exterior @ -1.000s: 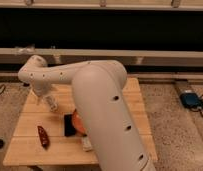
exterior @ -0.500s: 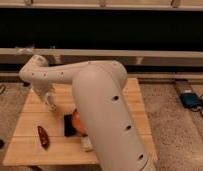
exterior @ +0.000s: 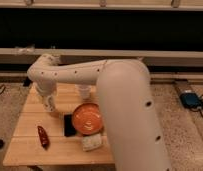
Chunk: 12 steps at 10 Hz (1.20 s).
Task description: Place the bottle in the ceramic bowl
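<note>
Wooden table (exterior: pixel 30 152) seen from above w/ a thick white robot arm (exterior: pixel 125 105) sweeping in from lower right & bending down at left. The gripper (exterior: pixel 49 103) hangs over the table's left-rear area, pointing down, close to the top; can't tell whether it is parted or closed. A small pale bottle (exterior: pixel 84 92) stands upright under the arm, just behind the orange ceramic bowl (exterior: pixel 87 119) near mid-table. A flat black object (exterior: pixel 68 125) touches the bowl's left side; a pale sponge (exterior: pixel 92 142) lies just in front; a dark red pepper-like item (exterior: pixel 43 136) lies front left, apart from the rest
</note>
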Available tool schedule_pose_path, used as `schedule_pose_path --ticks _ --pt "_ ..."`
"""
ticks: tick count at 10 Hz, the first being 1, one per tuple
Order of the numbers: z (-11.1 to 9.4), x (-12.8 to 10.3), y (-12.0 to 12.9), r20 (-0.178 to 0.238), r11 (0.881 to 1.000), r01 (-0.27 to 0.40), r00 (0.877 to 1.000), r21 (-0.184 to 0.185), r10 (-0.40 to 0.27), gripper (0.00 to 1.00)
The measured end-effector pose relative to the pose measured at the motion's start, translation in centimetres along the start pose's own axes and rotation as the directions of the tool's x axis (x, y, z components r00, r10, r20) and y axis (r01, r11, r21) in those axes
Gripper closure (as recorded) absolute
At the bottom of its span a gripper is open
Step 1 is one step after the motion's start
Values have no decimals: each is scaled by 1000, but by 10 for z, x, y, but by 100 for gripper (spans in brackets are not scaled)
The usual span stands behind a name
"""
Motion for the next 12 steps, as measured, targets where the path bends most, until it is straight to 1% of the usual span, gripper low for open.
schedule_pose_path --ticks 2,3,4,5,7,8,10,11,12 --pt "-27 27 -11 39 1000 -4 999 -7 5 100" --pt "-34 37 -15 50 1000 -16 999 -13 16 100" --pt "-43 52 -27 67 999 -37 997 -14 38 100" --pt "-54 69 -43 87 997 -77 993 -15 78 100" --pt "-64 93 -67 106 991 -136 985 -14 137 100" --pt "-69 107 -80 115 985 -171 978 -16 172 100" --pt "-77 130 -99 124 975 -221 967 -19 221 100" --pt "-78 143 -105 115 972 -233 965 -21 234 100" --pt "-77 153 -107 100 972 -234 967 -20 235 100"
